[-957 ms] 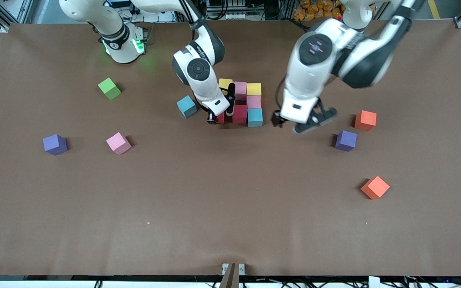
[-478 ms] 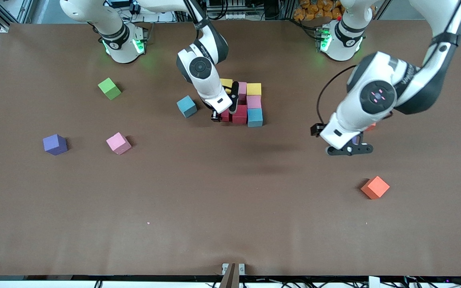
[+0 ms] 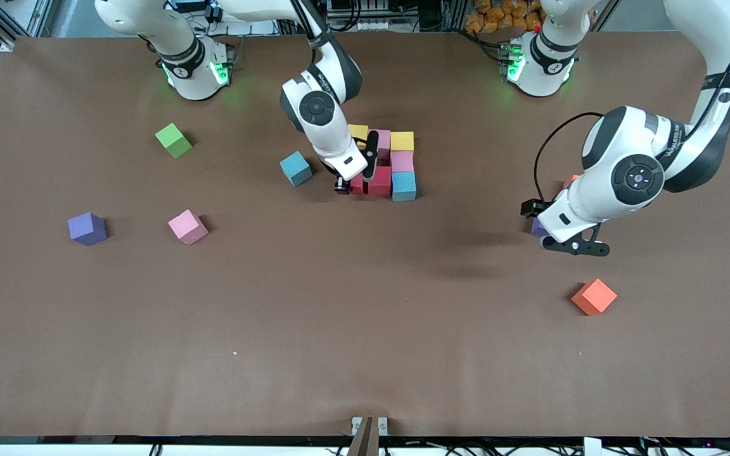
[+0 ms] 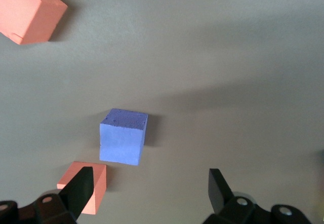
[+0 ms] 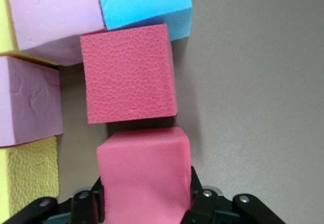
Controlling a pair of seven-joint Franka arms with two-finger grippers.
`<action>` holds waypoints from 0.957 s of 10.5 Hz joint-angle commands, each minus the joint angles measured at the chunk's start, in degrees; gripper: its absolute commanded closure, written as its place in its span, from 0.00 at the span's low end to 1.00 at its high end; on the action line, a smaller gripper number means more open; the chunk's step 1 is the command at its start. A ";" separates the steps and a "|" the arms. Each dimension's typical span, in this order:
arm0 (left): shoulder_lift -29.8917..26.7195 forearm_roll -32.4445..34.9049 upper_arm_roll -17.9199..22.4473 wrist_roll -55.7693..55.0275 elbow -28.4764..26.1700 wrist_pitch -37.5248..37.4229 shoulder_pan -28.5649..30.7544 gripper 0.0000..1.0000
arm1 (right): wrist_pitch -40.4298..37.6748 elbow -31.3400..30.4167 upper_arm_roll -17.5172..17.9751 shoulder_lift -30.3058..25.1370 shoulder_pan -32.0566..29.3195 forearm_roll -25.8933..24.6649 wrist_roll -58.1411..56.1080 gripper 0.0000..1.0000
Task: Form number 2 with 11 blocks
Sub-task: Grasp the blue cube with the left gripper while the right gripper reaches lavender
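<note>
The partial number 2 (image 3: 402,161) is a cluster of yellow, pink, red and light blue blocks mid-table. My right gripper (image 3: 352,185) is shut on a red block (image 5: 144,173), set low against the cluster next to the other red block (image 5: 129,74). My left gripper (image 3: 571,246) hangs open over a purple block (image 4: 123,143), which lies ahead of its fingertips rather than between them. An orange block (image 4: 96,183) shows just past one finger. In the front view that purple block (image 3: 537,227) is mostly hidden by the left hand.
Loose cubes: light blue (image 3: 295,168) beside the cluster, green (image 3: 173,140), purple (image 3: 87,228) and pink (image 3: 187,227) toward the right arm's end, orange (image 3: 594,296) nearer the front camera than the left gripper. A sliver of another orange cube (image 3: 572,180) shows by the left arm.
The left arm has swung away from the cluster toward its own end of the table and now hangs over the purple block. The right gripper keeps hold of the red block, nearly still.
</note>
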 commanded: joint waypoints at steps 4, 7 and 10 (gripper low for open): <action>0.13 4.33 -0.84 4.17 -5.54 6.31 5.19 0.00 | 1.32 1.14 -0.32 1.56 1.10 2.14 -0.07 1.00; 0.31 4.70 -0.84 8.58 -7.93 8.78 7.49 0.00 | 1.23 1.84 -0.32 2.00 1.10 2.23 -0.07 1.00; 1.97 4.70 -0.84 10.58 -9.07 8.79 7.49 0.00 | 1.32 2.11 -0.32 2.00 1.02 2.23 -0.07 0.99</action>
